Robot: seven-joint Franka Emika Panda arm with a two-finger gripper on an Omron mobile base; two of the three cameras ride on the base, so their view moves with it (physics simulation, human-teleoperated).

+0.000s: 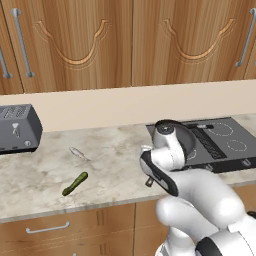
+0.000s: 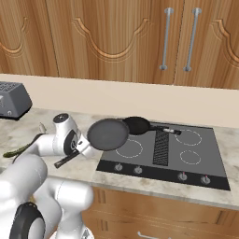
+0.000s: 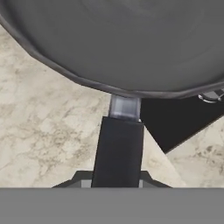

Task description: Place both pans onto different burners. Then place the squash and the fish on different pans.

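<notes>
My gripper (image 3: 116, 180) is shut on the long black handle (image 3: 118, 151) of the wider pan (image 2: 108, 134). The pan hangs tilted above the counter at the cooktop's left edge, and its round body (image 3: 131, 43) looms close in the hand view. In the right base view my gripper (image 2: 84, 148) sits just left of that pan. The smaller pan (image 2: 137, 124) rests on the back left burner, its handle pointing right. The front left burner (image 2: 128, 149) is a bare white ring. On the counter to the left lie the green squash (image 1: 75, 183) and the small silvery fish (image 1: 79, 153), apart from each other.
A grey toaster (image 1: 17, 128) stands at the far left against the wall. The dark cooktop (image 1: 222, 150) has a ribbed vent strip (image 2: 162, 140) down its middle and knobs along its front edge. Two right-hand burners (image 2: 189, 137) are uncovered. Wooden cabinets hang overhead.
</notes>
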